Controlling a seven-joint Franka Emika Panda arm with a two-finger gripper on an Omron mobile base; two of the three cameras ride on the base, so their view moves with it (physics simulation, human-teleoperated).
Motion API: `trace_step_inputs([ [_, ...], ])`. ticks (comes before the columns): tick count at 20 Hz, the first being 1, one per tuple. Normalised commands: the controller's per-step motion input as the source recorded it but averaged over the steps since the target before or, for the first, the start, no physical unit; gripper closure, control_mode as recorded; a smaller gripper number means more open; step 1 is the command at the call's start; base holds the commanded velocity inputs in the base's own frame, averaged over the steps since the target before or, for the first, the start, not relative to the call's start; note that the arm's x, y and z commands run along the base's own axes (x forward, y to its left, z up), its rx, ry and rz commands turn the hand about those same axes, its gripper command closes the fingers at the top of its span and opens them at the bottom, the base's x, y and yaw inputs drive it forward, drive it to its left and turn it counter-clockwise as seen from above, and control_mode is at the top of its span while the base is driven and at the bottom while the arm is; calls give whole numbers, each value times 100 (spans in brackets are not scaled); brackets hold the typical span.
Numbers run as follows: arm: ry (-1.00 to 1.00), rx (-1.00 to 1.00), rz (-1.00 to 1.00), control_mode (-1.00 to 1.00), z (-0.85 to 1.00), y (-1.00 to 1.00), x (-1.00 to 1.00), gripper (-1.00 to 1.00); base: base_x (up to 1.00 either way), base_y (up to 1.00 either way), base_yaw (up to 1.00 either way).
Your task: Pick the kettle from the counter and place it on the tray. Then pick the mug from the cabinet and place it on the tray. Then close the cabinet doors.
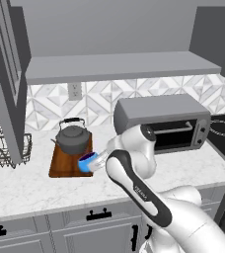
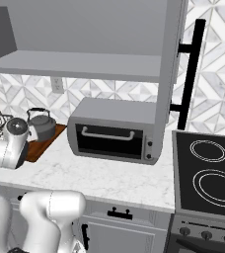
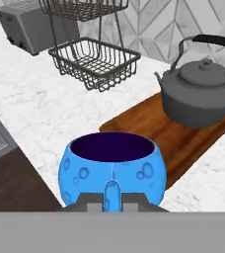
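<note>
Mug (image 1: 88, 161), blue, sits at the end of the arm in the left base view, held low over the near right corner of the tray (image 1: 60, 165); gripper (image 1: 100, 159) is just right of it, mostly behind the wrist. Kettle (image 1: 72, 138) already stands on the tray's back half, so step one looks done. Cabinet (image 1: 119, 66) shelf above is bare, left cabinet door (image 1: 6, 79) swung wide open. Toaster oven (image 1: 161, 123) on the counter (image 1: 35, 190) to the right.

Right base view: kettle (image 2: 41, 126) on tray (image 2: 43, 143) at far left, partly behind the arm's joint. Right cabinet door (image 2: 168, 74) stands open, black handle (image 2: 191, 74) facing out. Stove (image 2: 208, 173) at right. Doors clearly not closed yet.

Hand view: mug (image 3: 112, 170) fills the lower middle, gripper (image 3: 111, 200) clamped tight on its handle, fingertips (image 3: 87, 201) at the bottom edge. Mug looks upright, dark inside. Tray (image 3: 159, 133) lies beyond with kettle (image 3: 203, 96) on its far end; free board in front of the kettle. Wire rack (image 3: 92, 59) behind, toaster (image 3: 30, 27) top left.

Judgement: about two thirds through. Left: set mug down on the open part of the tray, let go, then shut both doors. I can't tell whether the mug touches the board yet.
</note>
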Motion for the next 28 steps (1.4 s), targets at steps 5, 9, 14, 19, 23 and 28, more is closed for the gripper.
trace_step_inputs([
  [5, 0, 0, 0, -100, -31, 11, 25, 100, 0, 0, 0],
  [9, 0, 3, 0, -100, -26, 8, 34, 100, 0, 0, 0],
  [14, 0, 10, 0, -100, -27, 12, 45, 100, 0, 0, 0],
  [19, 0, 4, 0, -100, -33, 24, 45, 100, 0, 0, 0],
  [23, 0, 0, 0, -100, -31, 21, 40, 100, 0, 0, 0],
  [28, 0, 0, 0, -100, -28, 19, 37, 100, 0, 0, 0],
])
